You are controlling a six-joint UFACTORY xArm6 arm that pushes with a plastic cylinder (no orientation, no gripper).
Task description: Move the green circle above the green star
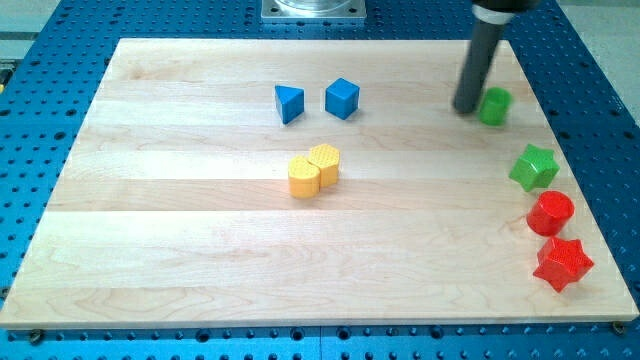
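The green circle (494,105) sits near the view's upper right of the wooden board (180,230). The green star (534,167) lies below it and slightly to the right, near the board's right edge. My tip (467,108) rests on the board right at the green circle's left side, touching it or nearly so. The dark rod rises from there to the view's top edge.
A red circle (550,213) and a red star (563,263) lie below the green star along the right edge. A blue triangle (289,103) and a blue cube (342,98) sit at upper centre. Two yellow blocks (314,170) touch each other mid-board.
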